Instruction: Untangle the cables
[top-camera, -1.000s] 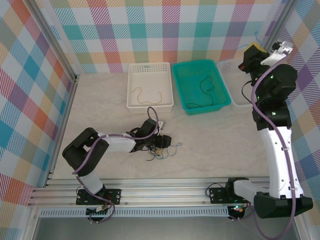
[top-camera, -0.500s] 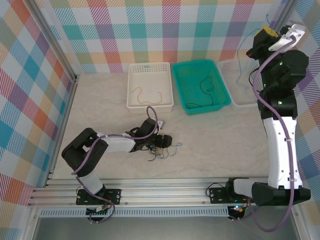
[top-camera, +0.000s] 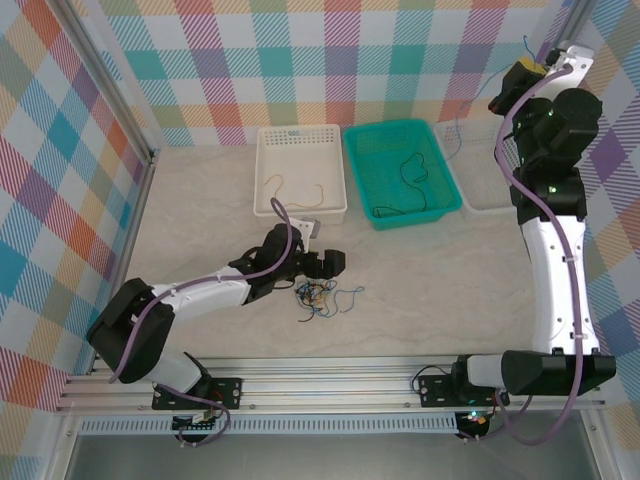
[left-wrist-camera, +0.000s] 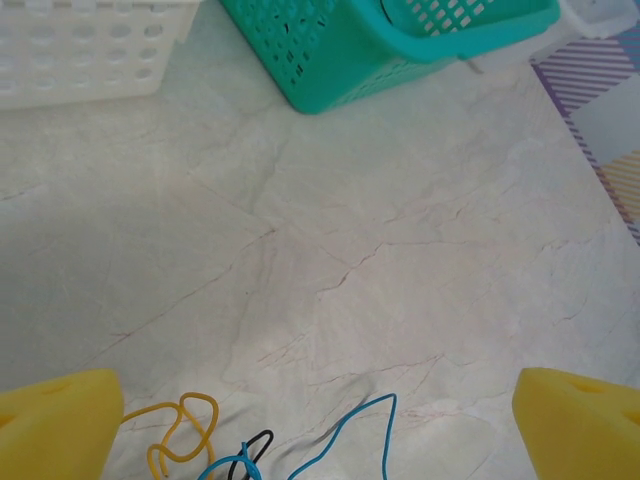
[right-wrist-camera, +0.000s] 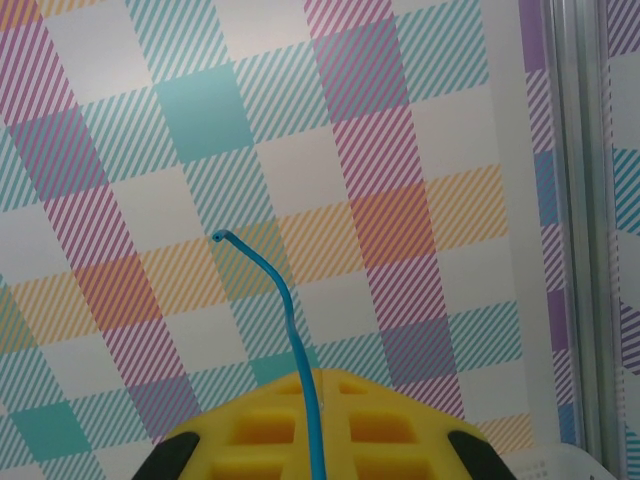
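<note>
The right hand (top-camera: 528, 72), clamped on a blue cable (right-wrist-camera: 289, 305), holds it high to hang free; the left hand (top-camera: 331, 264) is apart.

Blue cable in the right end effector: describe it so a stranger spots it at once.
Find the right arm raised at the back right corner. Its yellow end effector pinches a thin blue cable, tip curling upward. Every other cable lies in a basket or on the table.

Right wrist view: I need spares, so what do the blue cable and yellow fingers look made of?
The blue cable looks plastic-sheathed, smooth and slightly glossy, stiff enough to stand curved. The yellow fingers look like matte plastic, moulded or printed, with recessed pockets.
</note>
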